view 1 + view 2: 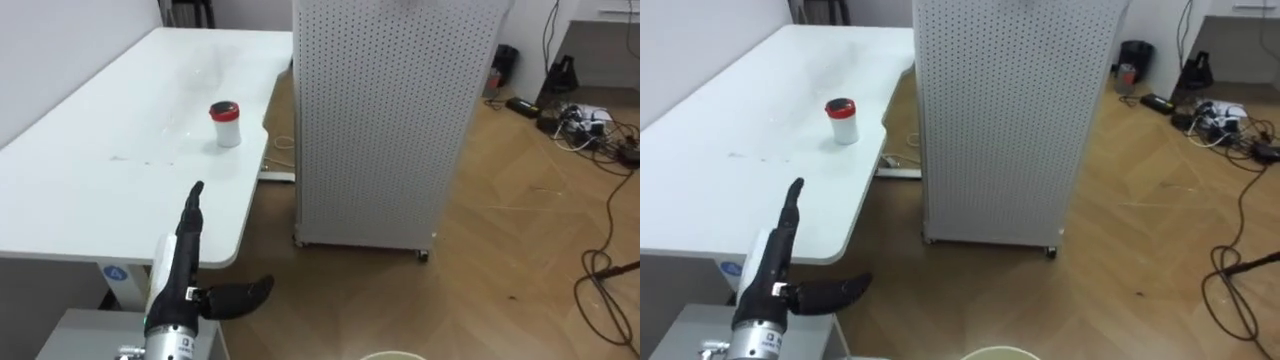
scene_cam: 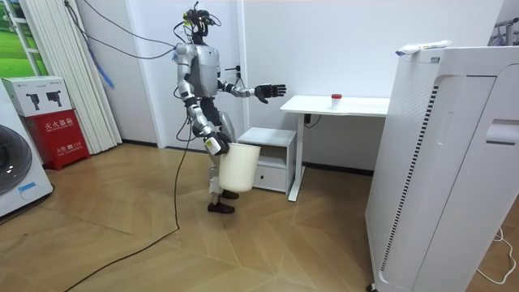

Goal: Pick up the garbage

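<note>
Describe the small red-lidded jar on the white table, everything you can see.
The jar is small and cylindrical: a whitish body under a red lid, seemingly plastic, lid on. It stands upright on the white table, near the edge facing the perforated white unit. Only the table touches it; the open left hand is well short of it, over the table's near edge.

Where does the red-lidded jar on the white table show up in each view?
Left eye view: the red-lidded jar stands upper left, near the right edge of the white table.
Right eye view: upper left, on that table.
Room view: right of centre, on the tabletop.
Shared landmark: the tall white cabinet beside the table.
</note>
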Available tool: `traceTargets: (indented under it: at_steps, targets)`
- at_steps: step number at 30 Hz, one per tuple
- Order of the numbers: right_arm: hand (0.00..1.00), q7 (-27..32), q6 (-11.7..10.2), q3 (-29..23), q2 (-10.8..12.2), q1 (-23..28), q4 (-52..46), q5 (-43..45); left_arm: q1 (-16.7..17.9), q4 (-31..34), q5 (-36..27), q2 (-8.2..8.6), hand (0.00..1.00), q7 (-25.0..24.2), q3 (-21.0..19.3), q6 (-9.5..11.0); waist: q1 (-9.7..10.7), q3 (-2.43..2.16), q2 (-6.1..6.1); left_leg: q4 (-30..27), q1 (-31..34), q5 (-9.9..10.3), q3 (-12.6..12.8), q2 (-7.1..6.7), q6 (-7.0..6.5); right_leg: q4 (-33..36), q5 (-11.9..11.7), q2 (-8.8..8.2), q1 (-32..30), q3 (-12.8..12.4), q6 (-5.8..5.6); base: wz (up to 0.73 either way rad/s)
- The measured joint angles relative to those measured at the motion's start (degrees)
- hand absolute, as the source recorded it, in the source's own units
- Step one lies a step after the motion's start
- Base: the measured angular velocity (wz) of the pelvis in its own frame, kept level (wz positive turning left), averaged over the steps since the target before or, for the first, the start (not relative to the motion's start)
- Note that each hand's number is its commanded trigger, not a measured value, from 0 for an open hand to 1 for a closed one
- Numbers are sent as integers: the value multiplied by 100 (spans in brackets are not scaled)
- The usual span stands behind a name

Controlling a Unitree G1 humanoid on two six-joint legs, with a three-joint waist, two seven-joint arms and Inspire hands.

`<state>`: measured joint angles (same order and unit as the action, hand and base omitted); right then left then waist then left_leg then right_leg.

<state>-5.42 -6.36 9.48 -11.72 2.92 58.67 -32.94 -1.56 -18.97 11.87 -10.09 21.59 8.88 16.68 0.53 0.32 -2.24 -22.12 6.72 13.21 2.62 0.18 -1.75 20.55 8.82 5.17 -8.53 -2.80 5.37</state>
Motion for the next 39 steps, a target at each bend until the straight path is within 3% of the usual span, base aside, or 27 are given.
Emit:
traceTargets:
  at_steps: [4, 6, 7, 9, 10, 11, 12, 14, 15, 16, 17, 18, 19, 20, 21, 22, 25, 26, 27, 28, 29, 30, 31, 32, 34, 35, 39]
  targets:
    - [100, -27, -27, 6, 12, 9, -217, 117, 6, 2, -12, -20, 0, 102, -46, 2, -60, 83, 130, -279, 60, 255, 43, 46, 5, 159, 278, -75, -56, 368, 41, -6]
    - [100, -32, -27, 59, 44, 19, -216, 71, 9, 1, -258, -26, 0, 99, 3, 1, -76, 93, 136, -837, 236, 401, 59, 80, 73, 446, 503, -79, -106, 392, 81, 10]
    - [100, -31, -28, 70, 63, 18, -216, 76, 29, 2, -271, -12, 0, 98, 12, -1, -110, 93, 139, -1497, 480, 418, 130, 135, 106, 629, 644, -72, -108, 388, 107, -15]
    - [100, -32, -54, 72, 46, 16, -210, 77, 31, 3, -275, -1, 0, 69, 18, -1, -228, 99, 250, -2614, 862, 337, 182, 323, 171, 862, 857, 12, -47, 411, 167, -26]
    - [100, -34, -67, 108, 51, 40, -191, 77, 64, 0, -310, -3, 0, 64, 14, 1, -243, 96, 293, -3192, 1054, 124, 171, 412, 193, 919, 965, 49, 77, 433, 208, -12]
    - [100, -41, -66, 127, 60, 83, -189, 74, 126, 0, -437, 0, 0, 48, 18, 2, -224, 96, 278, -3567, 1271, -88, 178, 406, 257, 916, 1049, 68, 244, 390, 238, -3]
    - [100, -40, -66, 126, 61, 96, -188, 74, 148, 0, -517, 4, 0, 35, 21, 1, -197, 83, 261, -3576, 1350, -79, 170, 392, 266, 925, 1087, 68, 275, 363, 245, 9]
    - [100, -18, -65, 59, 64, 91, -163, 58, 148, -6, -651, 5, 0, 33, 12, 4, -172, 93, 228, -2927, 1699, 10, 193, 293, 128, 907, 1210, 21, 405, 282, 257, -6]
    - [100, -18, -61, 60, 61, 94, -142, 58, 167, -10, -667, 5, 0, 35, 11, 4, -190, 102, 210, -2610, 1738, 4, 190, 258, 138, 877, 1236, -12, 468, 257, 255, -19]
    - [100, -18, -52, 59, 55, 112, -95, 57, 198, -12, -671, 6, 0, 36, 3, 5, -207, 105, 189, -1812, 1808, -73, 179, 176, 225, 745, 1270, -40, 625, 248, 234, -9]
    - [100, -18, 2, 62, 41, 138, -72, 57, 200, -10, -656, 8, 0, 37, 3, 5, -213, 109, 177, -952, 1825, -228, 185, 118, 322, 615, 1327, -51, 780, 246, 213, 0]
    - [100, -18, 20, 62, 42, 150, -68, 57, 198, -8, -642, 4, 0, 36, -2, 5, -214, 108, 158, -606, 1857, -433, 179, 120, 244, 578, 1363, -65, 838, 244, 198, 3]
    - [100, -17, 33, 66, 58, 176, -52, 57, 206, -8, -614, 5, 0, 36, -38, 4, -214, 70, 126, -229, 1879, -849, 197, 78, 181, 463, 1425, -128, 984, 238, 163, 8]
    - [100, -20, 37, 72, 55, 213, -50, 45, 206, -2, -601, 6, 0, 36, -82, 4, -209, 22, 75, -41, 1867, -1183, 207, 5, 108, 360, 1475, -194, 1081, 239, 93, 13]
    - [100, -26, 37, 69, 46, 243, -51, 8, 208, 18, -588, 6, 0, 37, -98, 3, -210, -34, 50, -10, 1843, -1305, 197, -61, -39, 314, 1499, -231, 1095, 244, 50, 14]
    - [100, -31, 40, 58, 43, 272, -46, -65, 210, 90, -500, -11, 0, 37, -133, 2, -232, -16, -32, -143, 1832, -1410, 216, -157, -195, 314, 1555, -332, 1090, 266, -58, 5]
    - [100, 5, 26, 55, 31, 220, -13, -47, 228, 100, -467, -29, 0, 34, -165, -6, -327, -7, -110, -534, 1753, -1076, 216, -296, -295, 305, 1492, -682, 1273, 665, -507, -27]
    - [100, 34, -14, 64, 36, 156, -28, -43, 240, 144, -486, -43, 0, 27, -194, -6, -415, 55, -122, -1144, 1876, -925, 282, -298, -354, 157, 1457, -760, 1576, 623, -518, -58]
    - [100, 39, -31, 67, 40, 133, -39, -67, 250, 187, -495, -63, 0, 21, -199, -5, -467, 126, -97, -1395, 1986, -798, 418, -308, -301, 98, 1458, -774, 1711, 575, -519, -36]
    - [100, 42, -53, 70, -10, 162, -66, -99, 250, 209, -492, -18, 0, 19, -182, -2, -409, 50, 24, -1168, 1963, -778, 518, -283, -278, 325, 1473, -740, 1730, 732, -542, 7]
    - [100, 54, -50, 70, 1, 173, -70, -103, 182, 218, -506, -21, 0, 23, -180, -2, -357, 9, 97, -1122, 1897, -518, 541, -293, -471, 1065, 1558, -825, 1515, 968, -676, 26]
    - [100, 60, -50, 66, 24, 174, -81, -103, 122, 225, -504, -24, 0, 32, -181, -3, -356, 6, 80, -1152, 1843, -454, 586, -373, -531, 1562, 1569, -959, 1365, 1001, -698, 37]
    - [100, 64, -48, 54, 39, 162, -141, -95, 96, 341, -505, -33, 0, 70, -183, -3, -359, 41, -58, -1136, 1742, -331, 625, -574, -611, 2535, 1402, -1255, 961, 1050, -793, 37]
    - [100, 96, -52, 45, 5, 154, -185, -122, 94, 395, -495, -27, 0, 94, -134, -3, -376, 49, -83, -1164, 1659, -216, 620, -692, -689, 3275, 977, -1420, 649, 1050, -857, 34]
    - [100, 101, -69, 52, 0, 104, -180, -269, 107, 365, -451, -45, 0, 145, -21, -7, -412, 54, -49, -1111, 1435, -84, 464, -784, -733, 3904, 372, -1519, 350, 1073, -906, 26]
    - [100, 100, -105, 64, 1, 19, -120, -303, 106, 347, -449, -39, 0, 166, 9, -7, -429, 96, 22, -1046, 1281, -34, 322, -801, -737, 4160, 435, -1522, 142, 1085, -911, 24]
    - [100, 31, -115, 128, 15, 17, -110, -307, 128, 358, -453, -68, 0, 225, 31, 13, -388, 95, 118, -727, 899, -33, -77, -799, -720, 3837, 881, -1526, -573, 1066, -863, 46]
